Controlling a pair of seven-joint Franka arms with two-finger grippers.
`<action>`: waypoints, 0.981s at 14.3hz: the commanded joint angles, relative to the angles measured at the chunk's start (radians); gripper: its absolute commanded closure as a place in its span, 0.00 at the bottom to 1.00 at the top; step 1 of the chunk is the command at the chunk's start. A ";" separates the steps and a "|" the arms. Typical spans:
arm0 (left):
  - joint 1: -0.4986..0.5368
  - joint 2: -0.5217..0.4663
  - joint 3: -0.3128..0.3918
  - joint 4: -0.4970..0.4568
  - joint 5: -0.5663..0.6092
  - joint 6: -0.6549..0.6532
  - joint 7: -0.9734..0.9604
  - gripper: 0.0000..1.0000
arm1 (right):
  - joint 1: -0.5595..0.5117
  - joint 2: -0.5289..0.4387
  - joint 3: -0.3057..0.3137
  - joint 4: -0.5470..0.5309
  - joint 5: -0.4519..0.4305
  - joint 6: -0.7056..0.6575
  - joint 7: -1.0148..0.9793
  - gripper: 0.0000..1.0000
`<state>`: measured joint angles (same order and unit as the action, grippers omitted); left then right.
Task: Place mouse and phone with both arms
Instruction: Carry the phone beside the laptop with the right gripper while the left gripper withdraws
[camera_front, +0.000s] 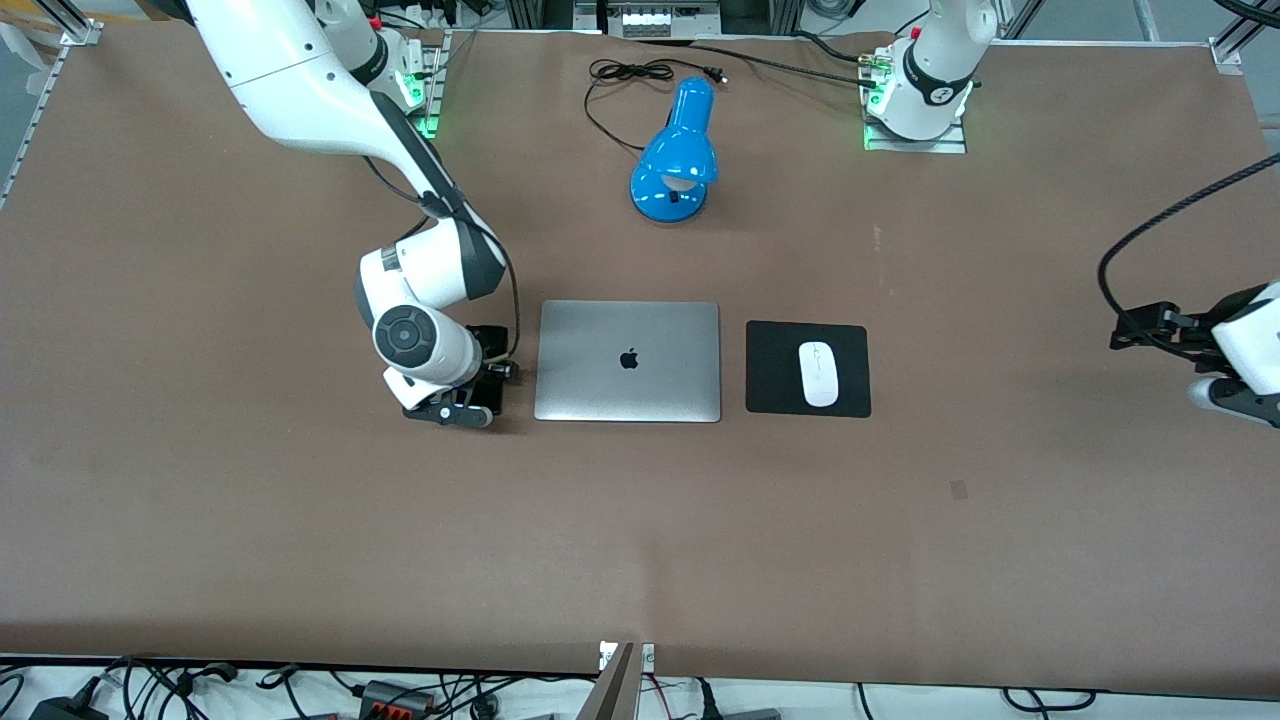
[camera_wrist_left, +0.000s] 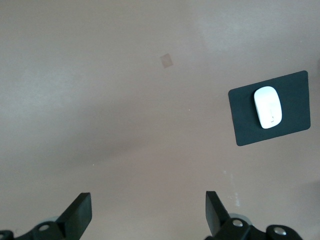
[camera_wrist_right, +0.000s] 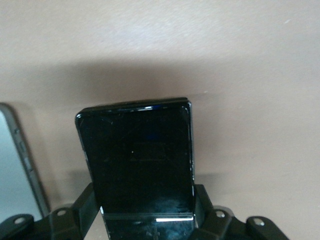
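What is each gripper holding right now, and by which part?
The right gripper clamps the phone by its long side edges near one end, beside the laptop. The left gripper is open, holding nothing.

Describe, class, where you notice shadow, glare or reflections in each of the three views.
Front view: the blue lamp shows bright highlights, and the right gripper casts a soft shadow on the table. Left wrist view: even light with a pale sheen on the table; the mouse is crisp. Right wrist view: the phone reflects light on its glossy face, with a broad dark shadow around it.
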<state>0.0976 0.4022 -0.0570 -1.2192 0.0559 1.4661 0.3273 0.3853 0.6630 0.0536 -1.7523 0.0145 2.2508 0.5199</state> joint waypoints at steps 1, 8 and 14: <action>-0.048 -0.132 0.011 -0.165 -0.004 0.058 -0.141 0.00 | 0.017 -0.005 -0.006 0.002 0.010 -0.004 -0.017 0.78; -0.147 -0.431 0.059 -0.546 -0.010 0.339 -0.367 0.00 | 0.012 -0.063 -0.008 0.017 0.010 -0.028 -0.032 0.00; -0.164 -0.454 0.046 -0.540 -0.010 0.257 -0.389 0.00 | -0.035 -0.174 -0.029 0.279 -0.044 -0.365 -0.148 0.00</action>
<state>-0.0541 -0.0296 -0.0128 -1.7456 0.0547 1.7458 -0.0442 0.3828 0.4949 0.0232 -1.5861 -0.0078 2.0021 0.4336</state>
